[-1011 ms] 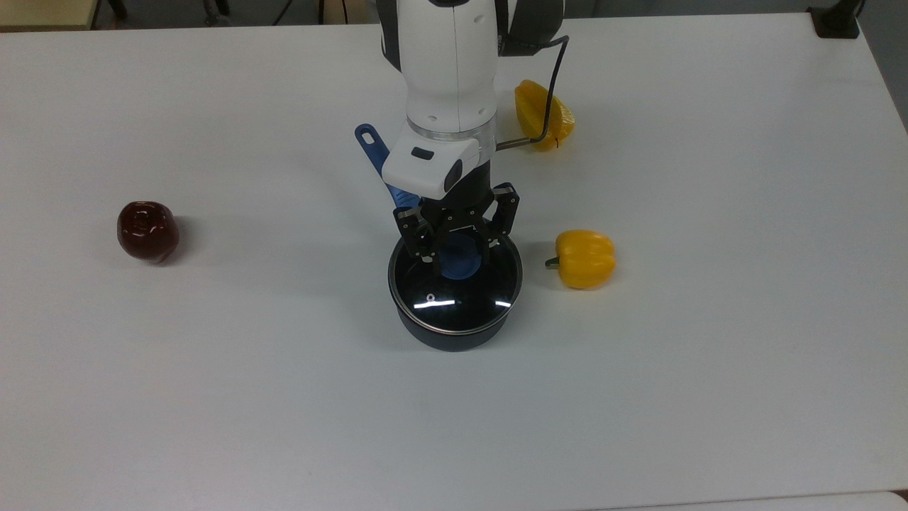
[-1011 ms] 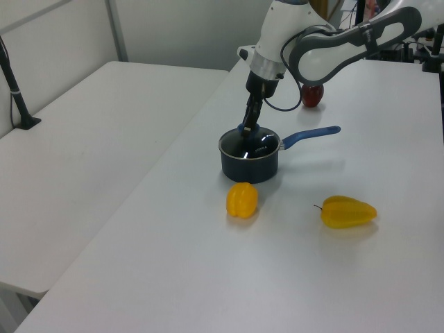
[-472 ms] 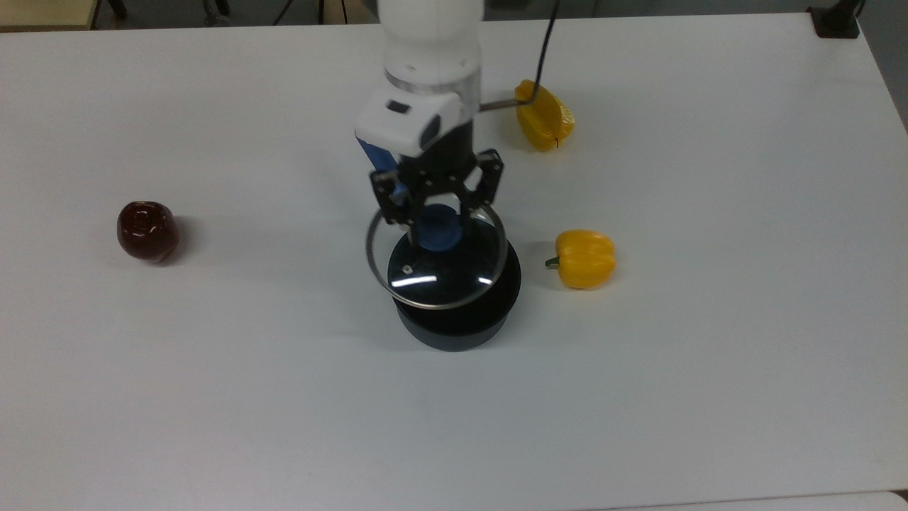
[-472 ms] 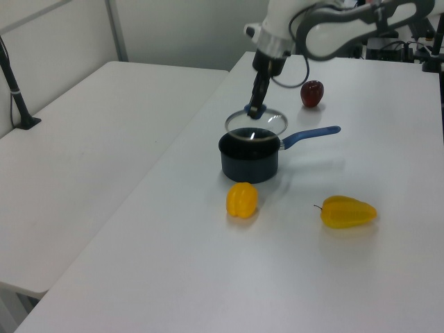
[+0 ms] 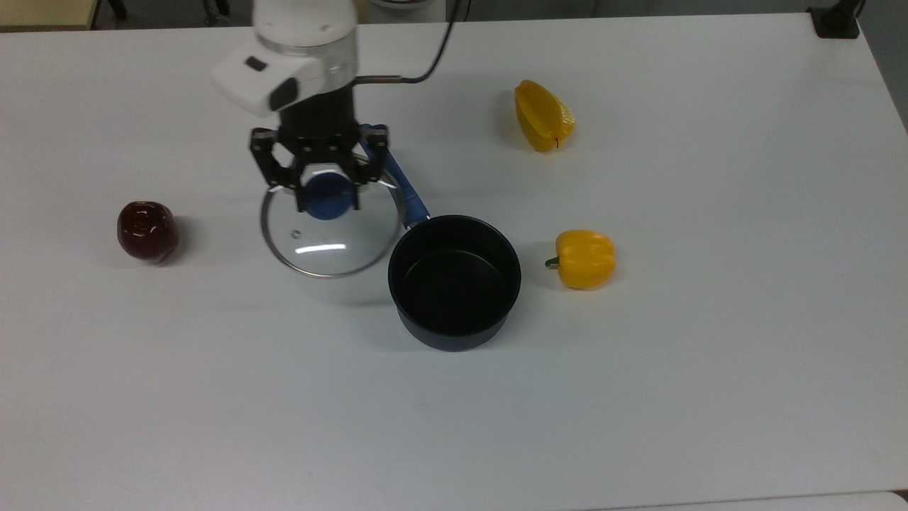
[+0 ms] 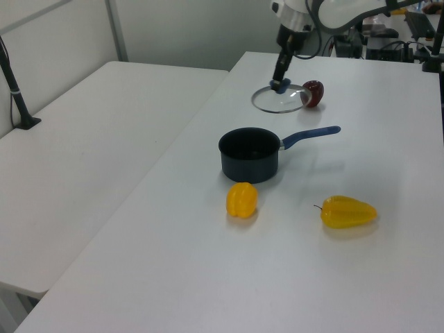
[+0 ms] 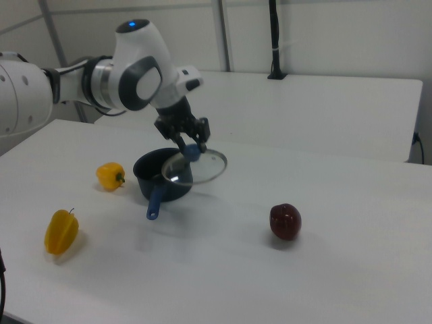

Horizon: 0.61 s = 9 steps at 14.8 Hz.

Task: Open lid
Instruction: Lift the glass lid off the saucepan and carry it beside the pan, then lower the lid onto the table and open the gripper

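The round glass lid (image 5: pixel 331 238) (image 6: pixel 279 100) (image 7: pixel 200 169) with its metal rim hangs in the air, off the pot. My gripper (image 5: pixel 326 197) (image 6: pixel 281 84) (image 7: pixel 190 151) is shut on its blue centre knob (image 5: pixel 328 200). In the top view the lid is to the left of the dark saucepan (image 5: pixel 454 280) (image 6: pixel 249 153) (image 7: pixel 156 174), which stands uncovered, its inside dark and bare. The saucepan's blue handle (image 5: pixel 402 189) (image 6: pixel 311 134) (image 7: pixel 155 201) points toward the arm.
A dark red apple (image 5: pixel 147 231) (image 6: pixel 313 93) (image 7: pixel 285 221) lies at the top view's left, beyond the lid. A yellow pepper (image 5: pixel 584 258) (image 6: pixel 242 200) sits right of the saucepan, and a yellow star fruit lies further back on the white table (image 5: pixel 674 369).
The lid has been lifted off the saucepan and carried to the top view's left, toward the apple. The saucepan has stayed in place and is now uncovered.
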Each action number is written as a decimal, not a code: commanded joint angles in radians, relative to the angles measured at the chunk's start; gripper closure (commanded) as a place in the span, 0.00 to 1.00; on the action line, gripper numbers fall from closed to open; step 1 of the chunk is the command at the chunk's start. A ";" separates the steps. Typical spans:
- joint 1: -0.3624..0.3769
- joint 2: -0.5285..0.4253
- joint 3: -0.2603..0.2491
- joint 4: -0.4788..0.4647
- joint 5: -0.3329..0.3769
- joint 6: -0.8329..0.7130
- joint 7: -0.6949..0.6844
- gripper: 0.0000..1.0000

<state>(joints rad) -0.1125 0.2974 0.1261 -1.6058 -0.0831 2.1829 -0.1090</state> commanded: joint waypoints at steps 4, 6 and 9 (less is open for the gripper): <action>-0.098 -0.075 0.003 -0.261 -0.007 0.165 0.006 0.61; -0.104 -0.069 0.003 -0.321 -0.007 0.225 0.006 0.61; -0.102 -0.060 0.003 -0.394 -0.007 0.322 0.006 0.61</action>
<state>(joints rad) -0.2157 0.2761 0.1258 -1.9051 -0.0838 2.4189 -0.1090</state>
